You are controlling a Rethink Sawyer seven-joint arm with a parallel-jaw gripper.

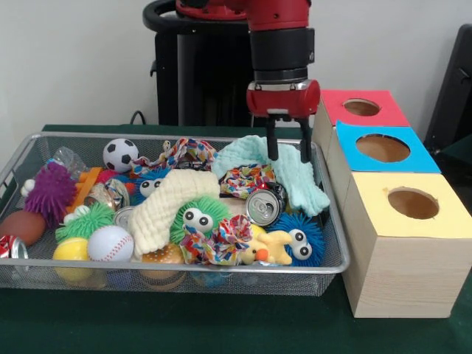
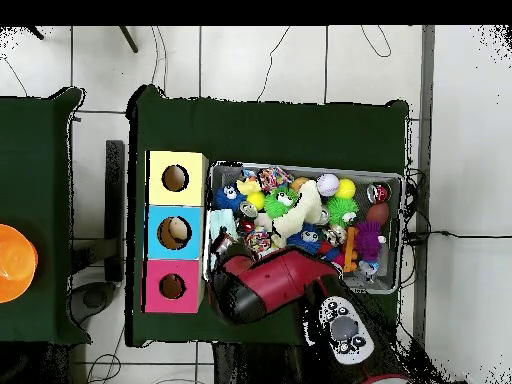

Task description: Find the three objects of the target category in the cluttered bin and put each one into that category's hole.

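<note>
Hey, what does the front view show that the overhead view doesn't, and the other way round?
Only the front view clearly shows the gripper's fingers open above the mint-green fluffy cloth. Only the overhead view shows a pale object inside the blue-topped box's hole and an orange round thing on a neighbouring table. Both show the wire mesh bin of toys and the three wooden boxes with yellow, blue and red tops.
</note>
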